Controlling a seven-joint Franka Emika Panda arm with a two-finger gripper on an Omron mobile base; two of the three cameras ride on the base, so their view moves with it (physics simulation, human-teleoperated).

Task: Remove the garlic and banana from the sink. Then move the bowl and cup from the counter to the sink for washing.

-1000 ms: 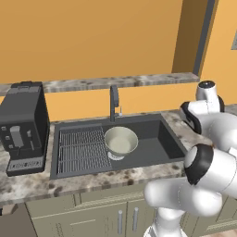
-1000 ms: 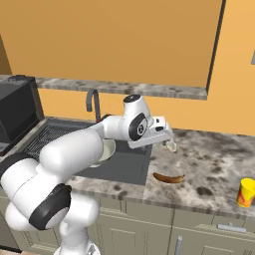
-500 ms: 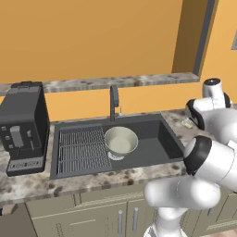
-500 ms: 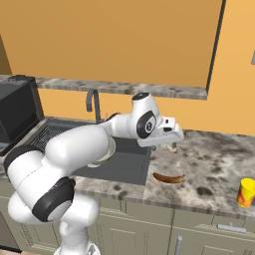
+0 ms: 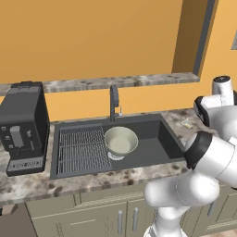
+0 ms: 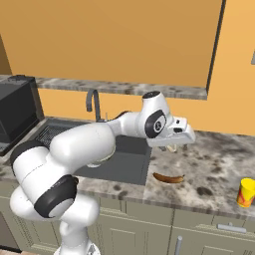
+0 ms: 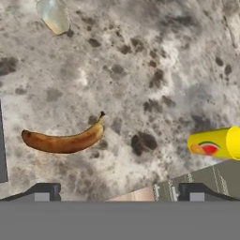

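Banana [image 7: 63, 138] lies on counter [image 7: 154, 70] under open claw [image 7: 117, 192].

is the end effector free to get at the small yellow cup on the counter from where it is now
Probably yes: the open end effector hangs over bare stone counter, and nothing stands between it and the small yellow cup; the brown-yellow banana lies off to the other side.

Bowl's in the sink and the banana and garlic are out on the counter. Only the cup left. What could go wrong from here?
1. The cup stands close to the counter's front edge; a sideways nudge from the open gripper could tip it off.
2. The banana lies between the sink and the cup, so a low sweep might drag it.
3. The bowl already sits mid-basin; dropping the cup could knock against it.
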